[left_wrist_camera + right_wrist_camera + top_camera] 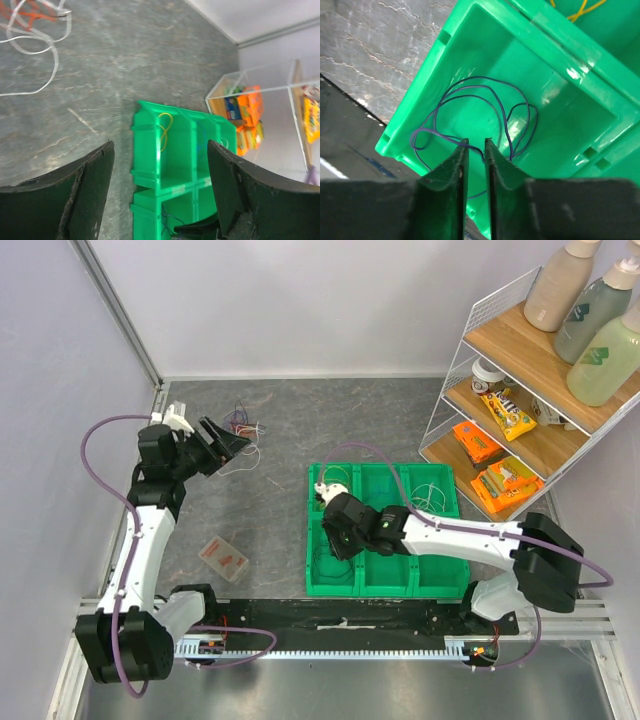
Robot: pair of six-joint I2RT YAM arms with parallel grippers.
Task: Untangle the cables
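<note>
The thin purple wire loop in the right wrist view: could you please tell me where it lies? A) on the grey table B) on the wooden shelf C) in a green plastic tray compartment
C: the thin purple wire loop lies coiled on the floor of a compartment of the green plastic tray, its walls around it.

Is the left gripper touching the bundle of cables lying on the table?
Apart. In the left wrist view the left gripper has open jaws, and bare table lies between them and the cables in the top left corner.
</note>
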